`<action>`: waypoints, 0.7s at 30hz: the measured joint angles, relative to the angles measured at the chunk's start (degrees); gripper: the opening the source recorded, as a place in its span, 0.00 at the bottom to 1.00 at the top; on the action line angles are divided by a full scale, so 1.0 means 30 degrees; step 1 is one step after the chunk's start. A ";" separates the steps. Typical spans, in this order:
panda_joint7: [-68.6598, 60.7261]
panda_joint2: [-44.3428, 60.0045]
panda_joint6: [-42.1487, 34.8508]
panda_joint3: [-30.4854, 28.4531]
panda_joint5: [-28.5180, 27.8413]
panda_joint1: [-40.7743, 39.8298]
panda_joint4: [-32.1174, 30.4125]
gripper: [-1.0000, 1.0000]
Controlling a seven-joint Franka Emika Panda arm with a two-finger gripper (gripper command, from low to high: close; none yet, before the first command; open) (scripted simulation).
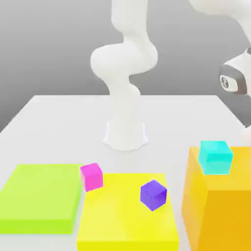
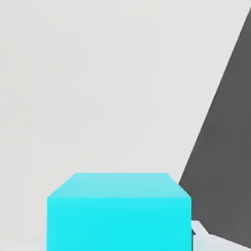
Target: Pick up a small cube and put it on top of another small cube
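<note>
Exterior view, I see the small cyan cube [image 1: 215, 157] atop the tall orange block [image 1: 218, 206] at four o'clock, small magenta cube [image 1: 91, 176] on the yellow flat block's [image 1: 126, 220] corner at seven o'clock, beside the lime slab [image 1: 39, 196], purple cube [image 1: 153, 195] nearby, white surface [image 1: 59, 122], hand view, cyan cube [image 2: 119, 212] close, I cannot tell the jaws' state.

The small cyan cube [image 1: 215, 157] [image 2: 119, 212] sat upright on top of the tall orange block [image 1: 220, 211], near its left edge. The small magenta cube [image 1: 91, 176] rested well apart, on the yellow slab's corner beside the green slab [image 1: 39, 198].

cyan cube [image 1: 215, 157] atop orange block [image 1: 220, 206]
</note>
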 joint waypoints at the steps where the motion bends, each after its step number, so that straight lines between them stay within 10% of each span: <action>1: 0.0961 -0.0016 -0.0210 -0.0339 0.0186 -0.0299 0.0477 0.00; 13: 1.5462 0.0003 -0.3480 -0.6315 -0.1314 -0.5620 0.4047 0.00; 21: 1.5748 -0.1473 -0.4384 -0.7936 -0.7588 -0.7146 0.0791 0.00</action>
